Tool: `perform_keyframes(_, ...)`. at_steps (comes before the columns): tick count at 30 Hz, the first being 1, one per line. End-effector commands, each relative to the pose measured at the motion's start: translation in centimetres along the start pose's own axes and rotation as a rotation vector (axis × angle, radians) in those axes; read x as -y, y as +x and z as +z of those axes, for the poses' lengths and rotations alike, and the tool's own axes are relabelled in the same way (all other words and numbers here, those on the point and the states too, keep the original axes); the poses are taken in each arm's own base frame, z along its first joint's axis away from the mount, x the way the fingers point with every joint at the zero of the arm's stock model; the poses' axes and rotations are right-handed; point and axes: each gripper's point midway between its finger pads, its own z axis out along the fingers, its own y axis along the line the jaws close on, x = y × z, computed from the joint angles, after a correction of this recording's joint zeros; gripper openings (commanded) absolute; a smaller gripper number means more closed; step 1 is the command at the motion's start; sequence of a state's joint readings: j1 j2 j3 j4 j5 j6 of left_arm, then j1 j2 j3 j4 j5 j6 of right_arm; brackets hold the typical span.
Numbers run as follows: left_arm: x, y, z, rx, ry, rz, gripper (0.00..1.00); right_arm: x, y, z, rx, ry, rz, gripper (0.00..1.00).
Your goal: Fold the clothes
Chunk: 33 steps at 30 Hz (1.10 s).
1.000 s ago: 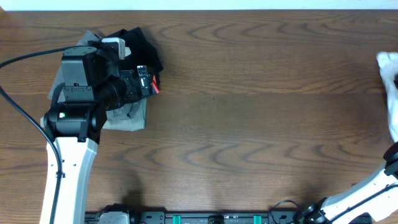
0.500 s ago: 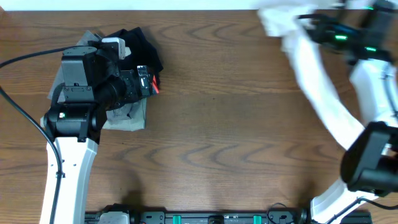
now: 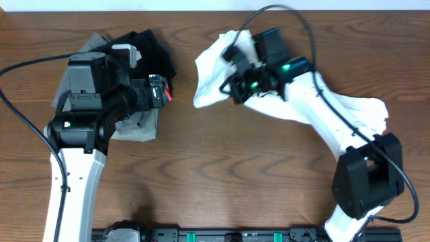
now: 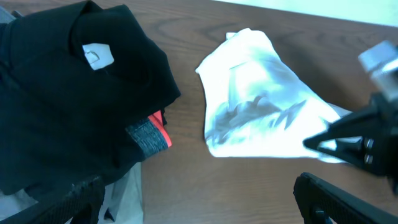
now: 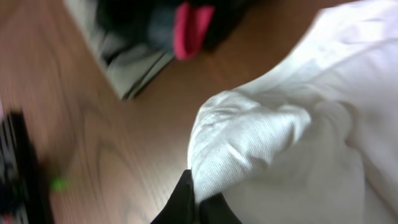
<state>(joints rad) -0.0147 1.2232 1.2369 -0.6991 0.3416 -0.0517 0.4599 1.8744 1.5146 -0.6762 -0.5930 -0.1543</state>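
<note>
The white short-sleeved cotton T-shirt (image 3: pixel 209 70) is strung out across the far right part of the brown wood-grain desk (image 3: pixel 235 175). One bunched end sits near the middle of the far side, and the other end trails off toward the right edge. The right pincer (image 3: pixel 233 81) is clamped tight on the bunched end, a fold of ribbed white cloth (image 5: pixel 249 143) gathered just above its dark fingers (image 5: pixel 186 199). The right arm lies over the middle of the shirt.

A narrow strip of wood separates the shirt's leftward edge from the black folded fabric garment (image 3: pixel 144 47). This garment lies on grey folded garments (image 3: pixel 138 128) near the far left corner. The left pincer (image 3: pixel 158 91) hovers over this pile with its jaws spread wide and nothing between them. Its fingers (image 4: pixel 329 196) frame the left wrist view at the bottom corners.

The widest open wood lies in front of the shirt, from the centre toward the near edge between the two arms. The shirt's bunched end nearly reaches the far edge.

Grey streaks on the shirt's chest (image 4: pixel 261 109) are too blurred to read. The black garment has a small red tag (image 4: pixel 158 127) and a white label (image 4: pixel 97 55), whose mark I cannot read.
</note>
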Motion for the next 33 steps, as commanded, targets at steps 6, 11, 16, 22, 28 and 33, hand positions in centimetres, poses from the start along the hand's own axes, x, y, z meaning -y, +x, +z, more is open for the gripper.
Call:
perform_keyframes(6,0.4,-0.3,-0.3,0.004,0.014,0.034,0.98,-1.0,2.4,-0.2,-0.097,-0.033,-0.291,0.31)
perform_keyframes(11,0.6,1.0,1.3,-0.067,0.023,0.03,0.98,2.2,1.6,-1.3,-0.058,0.058,-0.205,0.4)
perform_keyframes(16,1.9,3.3,5.0,-0.192,0.058,0.075,0.98,9.0,0.3,-4.4,0.049,0.257,0.111,0.61)
perform_keyframes(22,5.1,7.4,10.7,-0.352,0.139,0.248,0.98,16.7,2.9,-9.9,0.129,0.427,0.499,0.68)
perform_keyframes(28,7.8,10.4,15.8,-0.408,0.196,0.401,0.9,19.8,6.6,-13.3,0.112,0.474,0.651,0.69)
perform_keyframes(33,8.1,11.7,18.7,-0.426,0.205,0.406,0.74,21.0,8.3,-14.8,0.105,0.492,0.715,0.69)
